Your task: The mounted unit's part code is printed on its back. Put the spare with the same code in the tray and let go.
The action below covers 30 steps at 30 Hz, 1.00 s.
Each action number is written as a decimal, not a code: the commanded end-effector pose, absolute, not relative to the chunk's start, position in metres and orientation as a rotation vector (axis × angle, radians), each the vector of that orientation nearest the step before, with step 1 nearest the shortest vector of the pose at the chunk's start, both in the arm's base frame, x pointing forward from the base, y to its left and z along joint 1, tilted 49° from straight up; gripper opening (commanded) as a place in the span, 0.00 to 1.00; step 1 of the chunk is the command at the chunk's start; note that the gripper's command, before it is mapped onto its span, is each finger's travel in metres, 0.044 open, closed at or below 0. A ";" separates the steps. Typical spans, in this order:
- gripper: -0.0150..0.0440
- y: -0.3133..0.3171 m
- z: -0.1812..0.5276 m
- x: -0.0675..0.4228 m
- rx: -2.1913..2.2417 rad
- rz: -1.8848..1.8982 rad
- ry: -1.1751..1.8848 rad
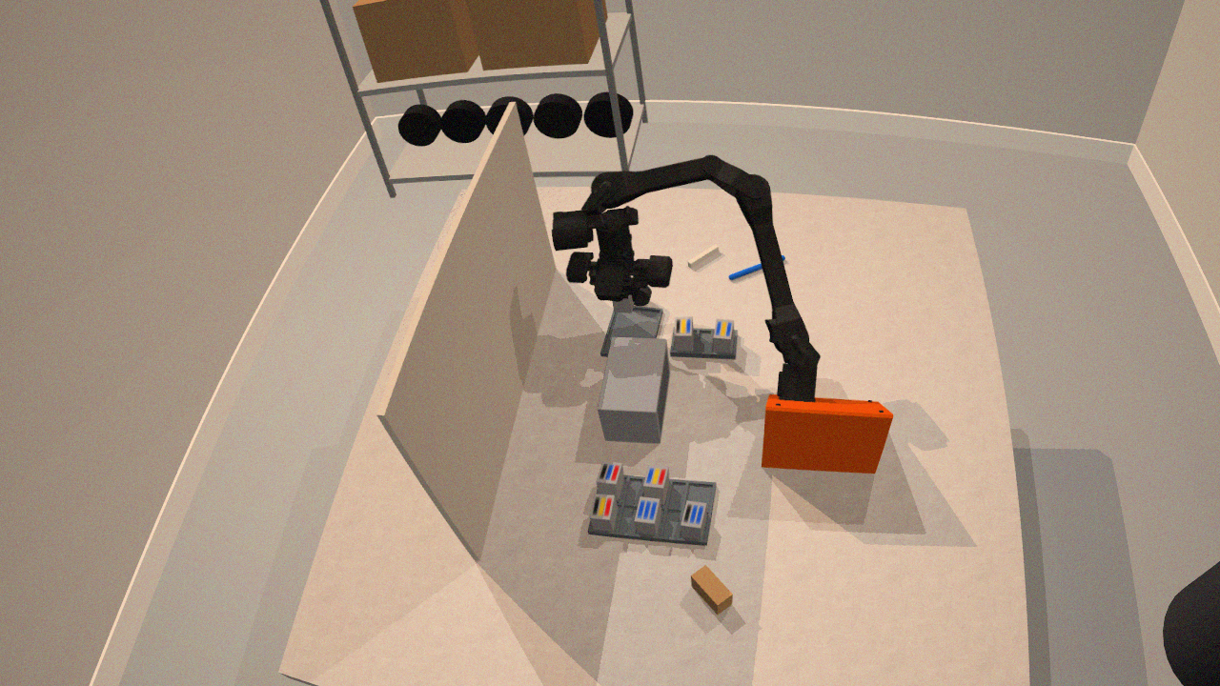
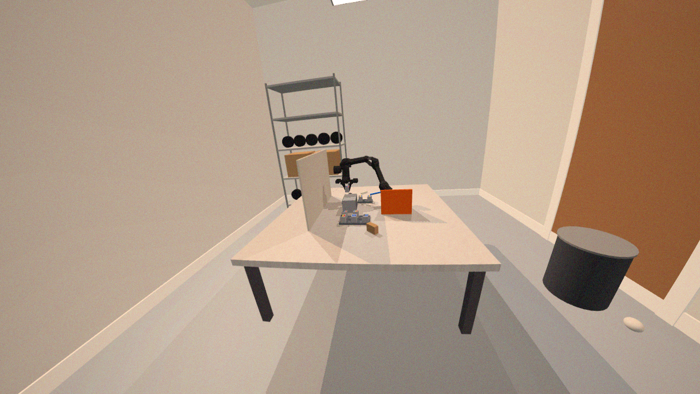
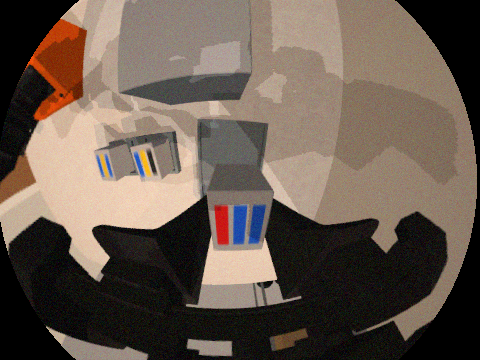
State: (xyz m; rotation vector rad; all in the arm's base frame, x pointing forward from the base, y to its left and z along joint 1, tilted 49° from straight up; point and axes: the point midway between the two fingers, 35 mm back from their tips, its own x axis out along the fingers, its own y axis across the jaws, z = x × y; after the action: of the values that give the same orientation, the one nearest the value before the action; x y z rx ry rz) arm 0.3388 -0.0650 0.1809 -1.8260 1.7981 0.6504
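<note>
My gripper (image 1: 640, 297) (image 2: 347, 187) (image 3: 236, 196) is shut on a small grey spare (image 3: 239, 220) with a red-blue-blue striped label. It holds the spare in the air just above the dark grey tray (image 1: 610, 334) (image 3: 208, 140). The mounted unit (image 1: 635, 388) (image 3: 187, 40), a plain grey box, stands right in front of the tray. A dark rack (image 1: 706, 522) nearer the front holds several striped spares. A small rack (image 1: 703, 341) (image 3: 136, 162) right of the tray holds two spares with blue and yellow stripes. In the top and exterior views the held spare is hidden by the gripper.
A tall beige partition board (image 1: 477, 341) stands left of the tray and unit. The orange base box (image 1: 825, 434) carries the arm. A brown block (image 1: 711, 588), a white stick (image 1: 704, 256) and a blue stick (image 1: 743, 272) lie on the table. A metal shelf (image 1: 495, 85) stands behind.
</note>
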 end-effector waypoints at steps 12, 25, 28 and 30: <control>0.25 -0.074 0.173 0.340 -1.828 0.651 1.795; 0.25 -0.082 0.166 0.341 -1.823 0.652 1.794; 0.25 -0.083 0.165 0.341 -1.822 0.652 1.794; 0.25 -0.085 0.164 0.341 -1.821 0.652 1.794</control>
State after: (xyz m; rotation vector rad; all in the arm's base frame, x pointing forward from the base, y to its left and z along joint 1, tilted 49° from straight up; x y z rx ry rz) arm 0.3405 -0.0837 0.1650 -1.8163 1.7975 0.6515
